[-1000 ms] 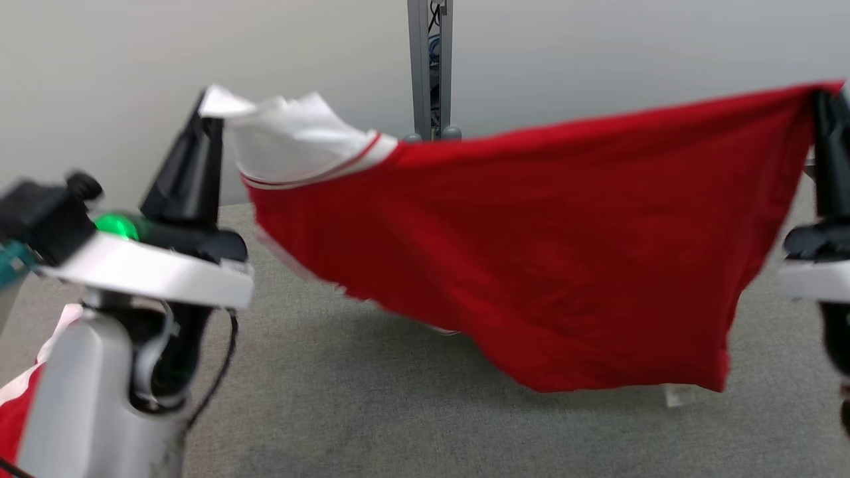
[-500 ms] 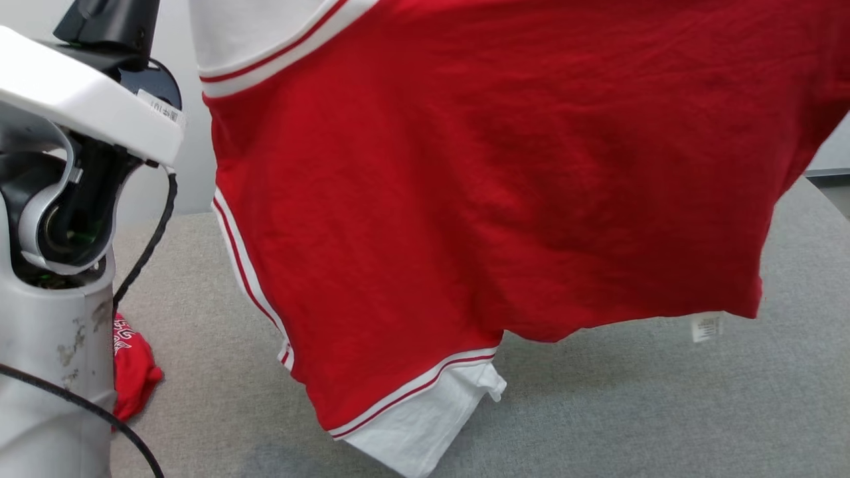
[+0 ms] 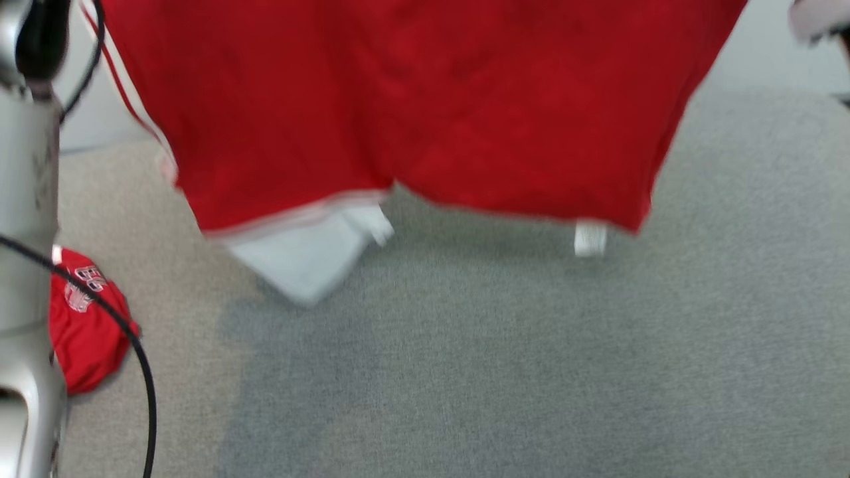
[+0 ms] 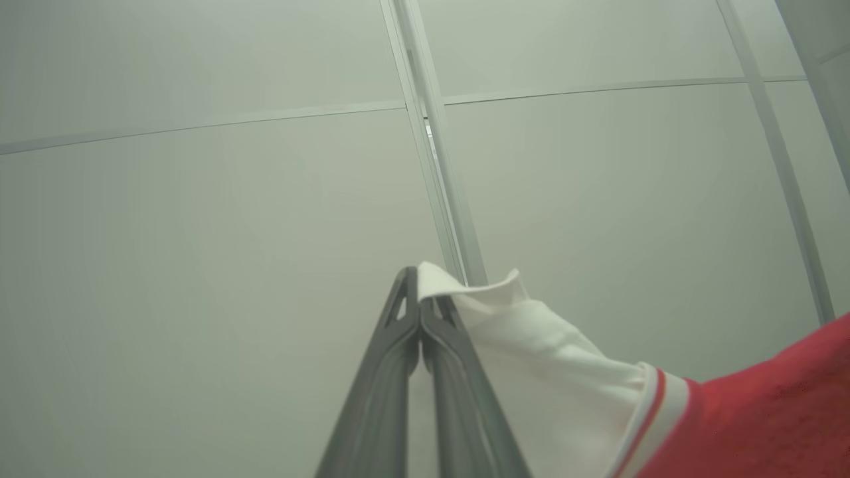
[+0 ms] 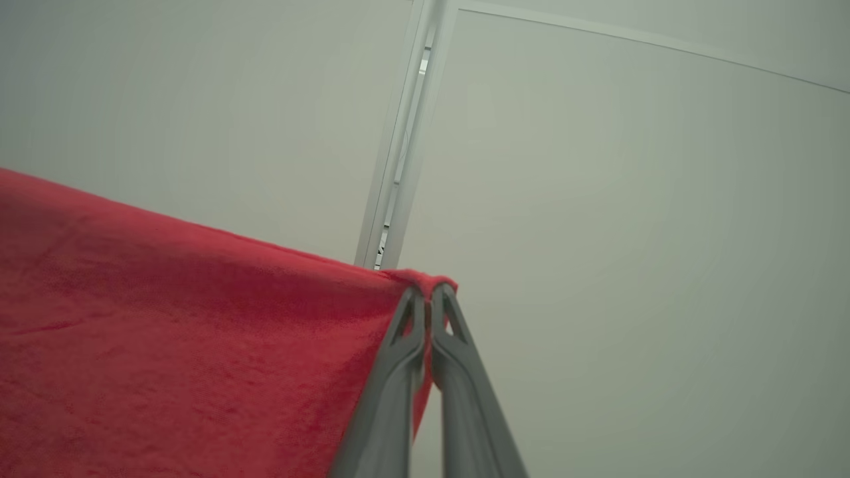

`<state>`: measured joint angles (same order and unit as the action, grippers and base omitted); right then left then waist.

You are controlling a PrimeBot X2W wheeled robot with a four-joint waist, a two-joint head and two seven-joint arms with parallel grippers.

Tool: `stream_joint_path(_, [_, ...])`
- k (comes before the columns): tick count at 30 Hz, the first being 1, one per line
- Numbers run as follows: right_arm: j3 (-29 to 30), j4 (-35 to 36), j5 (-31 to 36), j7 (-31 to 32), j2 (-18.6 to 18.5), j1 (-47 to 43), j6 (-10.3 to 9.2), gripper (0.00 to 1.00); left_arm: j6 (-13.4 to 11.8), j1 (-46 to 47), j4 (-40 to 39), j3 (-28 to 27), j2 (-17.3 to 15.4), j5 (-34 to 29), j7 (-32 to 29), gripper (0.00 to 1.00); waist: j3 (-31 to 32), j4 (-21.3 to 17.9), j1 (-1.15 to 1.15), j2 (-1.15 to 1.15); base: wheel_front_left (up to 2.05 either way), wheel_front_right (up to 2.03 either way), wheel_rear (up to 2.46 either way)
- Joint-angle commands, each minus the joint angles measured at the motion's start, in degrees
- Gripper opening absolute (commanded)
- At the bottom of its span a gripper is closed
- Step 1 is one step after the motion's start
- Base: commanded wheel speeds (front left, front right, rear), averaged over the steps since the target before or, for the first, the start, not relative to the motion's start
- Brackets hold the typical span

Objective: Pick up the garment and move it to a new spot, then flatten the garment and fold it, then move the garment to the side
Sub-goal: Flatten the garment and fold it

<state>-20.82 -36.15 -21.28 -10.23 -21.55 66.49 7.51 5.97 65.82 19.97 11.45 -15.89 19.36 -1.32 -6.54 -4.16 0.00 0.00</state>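
The garment [image 3: 412, 99] is a red shirt with white, red-striped sleeves, hanging spread in the air above the grey table [image 3: 498, 365]. Its lower hem, a white sleeve [image 3: 305, 255] and a small white tag [image 3: 590, 239] dangle just over the cloth surface. My left gripper [image 4: 420, 292] is shut on the white sleeve's edge [image 4: 531, 345] and points up toward the wall. A corner of the garment's red fabric [image 5: 199, 332] is pinched in my right gripper [image 5: 428, 302], which is shut as well. My pale left forearm [image 3: 23, 199] stands at the head view's left edge.
A second red garment [image 3: 86, 332] with white lettering lies crumpled at the table's left, beside my left arm and its black cable [image 3: 133, 345]. Behind the table is a pale wall with a vertical metal post [image 4: 438, 166].
Both grippers have lifted the garment higher, out of the head view's top. The head view has tilted downward, so the table now takes up more of it.
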Motion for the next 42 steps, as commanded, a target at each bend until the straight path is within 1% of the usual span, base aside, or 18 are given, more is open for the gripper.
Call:
stream_joint_path(1, [-0.1, -2.6, 0.5, -1.2, 0.4, 3.4, -0.03, 0.0, -0.5, 3.1, 2.9, 0.7, 0.7, -1.7, 3.2, 0.0, -7.7, 1.0, 0.0, 0.0, 0.0, 0.0, 0.0])
stream_joint_path(4, [-0.1, -8.2, 3.6, -3.9, 1.7, 12.6, -0.03, 0.0, -1.4, 12.6, 10.3, 2.0, 2.1, -5.4, 12.4, 0.0, -13.6, 1.6, 0.0, 0.0, 0.0, 0.0, 0.0])
stream_joint_path(7, [1.2, -11.6, 6.9, -5.0, 2.6, 19.7, -0.03, 0.0, -2.3, 20.1, 14.7, 3.1, 3.0, -8.9, 16.1, 0.0, -19.2, 1.6, 0.0, 0.0, 0.0, 0.0, 0.0])
stream_joint_path(8, [2.1, -11.3, 8.0, -5.1, 2.6, 22.0, -0.03, 0.0, -2.7, 22.2, 14.8, 3.3, 3.2, -10.0, 16.4, 0.0, -21.2, 1.6, 0.0, 0.0, 0.0, 0.0, 0.0])
stream_joint_path(9, [3.5, -10.5, 9.3, -5.1, 2.5, 23.8, -0.03, 0.0, -3.1, 24.6, 12.6, 3.0, 3.4, -11.0, 16.5, 0.0, -23.4, 1.7, 0.0, 0.0, 0.0, 0.0, 0.0])
stream_joint_path(11, [5.9, -9.0, 11.5, -5.1, 2.7, 24.4, -0.03, 0.0, -2.7, 25.3, 8.5, 1.7, 4.2, -11.3, 16.5, 0.0, -26.9, 1.9, 0.0, 0.0, 0.0, 0.0, 0.0])
stream_joint_path(12, [7.1, -8.4, 12.3, -5.0, 3.0, 24.0, -0.03, 0.0, -2.4, 24.2, 6.4, 0.9, 4.9, -11.0, 16.4, 0.0, -28.4, 2.2, 0.0, 0.0, 0.0, 0.0, 0.0])
stream_joint_path(15, [8.4, -6.5, 14.2, -5.0, 4.0, 20.3, -0.03, 0.0, -0.7, 19.0, 2.0, -0.6, 6.7, -10.1, 16.4, 0.0, -30.8, 2.9, 0.0, 0.0, 0.0, 0.0, 0.0])
stream_joint_path(18, [9.2, -5.3, 14.4, -5.1, 3.3, 15.5, -0.03, 0.0, 0.8, 12.5, -1.6, -0.4, 8.3, -8.8, 16.5, 0.0, -31.5, 3.7, 0.0, 0.0, 0.0, 0.0, 0.0])
stream_joint_path(21, [9.8, -4.0, 13.3, -5.1, 2.9, 9.4, -0.03, 0.0, 1.5, 3.7, -4.2, 0.5, 8.2, -7.2, 16.5, 0.0, -31.0, 4.2, 0.0, 0.0, 0.0, 0.0, 0.0])
stream_joint_path(24, [11.0, -1.8, 11.8, -5.1, 1.7, 3.3, -0.03, 0.0, 1.5, -4.4, -7.6, 1.8, 7.6, -4.8, 16.5, 0.0, -29.6, 4.7, 0.0, 0.0, 0.0, 0.0, 0.0])
stream_joint_path(28, [11.8, 1.9, 9.1, -5.1, 1.2, -6.1, -0.03, 0.0, 1.5, -16.8, -12.7, 2.9, 5.2, -3.1, 16.4, 0.0, -26.5, 4.7, 0.0, 0.0, 0.0, 0.0, 0.0])
stream_joint_path(31, [11.9, 5.4, 7.4, -5.1, 0.3, -13.8, -0.03, 0.0, 1.5, -26.2, -16.9, 3.4, 3.8, -3.8, 16.5, 0.0, -23.7, 4.6, 0.0, 0.0, 0.0, 0.0, 0.0])
stream_joint_path(32, [11.9, 5.4, 7.4, -5.1, 0.3, -13.8, -0.03, 0.0, 1.5, -26.2, -16.9, 3.4, 3.8, -3.8, 16.5, 0.0, -23.7, 4.6, 0.0, 0.0, 0.0, 0.0, 0.0])
stream_joint_path(36, [13.8, 10.2, 5.5, -5.1, 0.2, -24.5, -0.03, 0.0, 1.5, -38.1, -21.7, 2.0, 3.5, -5.2, 16.5, 0.0, -20.0, 4.5, 0.0, 0.0, 0.0, 0.0, 0.0])
stream_joint_path(39, [14.3, 13.1, 4.8, -5.1, 0.4, -31.8, -0.03, 0.0, 0.8, -45.5, -25.2, 1.0, 4.0, -7.3, 16.5, 0.0, -16.9, 4.5, 0.0, 0.0, 0.0, 0.0, 0.0])
stream_joint_path(42, [13.9, 15.6, 4.9, -5.1, 1.0, -38.7, -0.03, 0.0, -0.6, -52.4, -28.4, 0.3, 4.9, -9.5, 16.5, 0.0, -13.7, 4.4, 0.0, 0.0, 0.0, 0.0, 0.0])
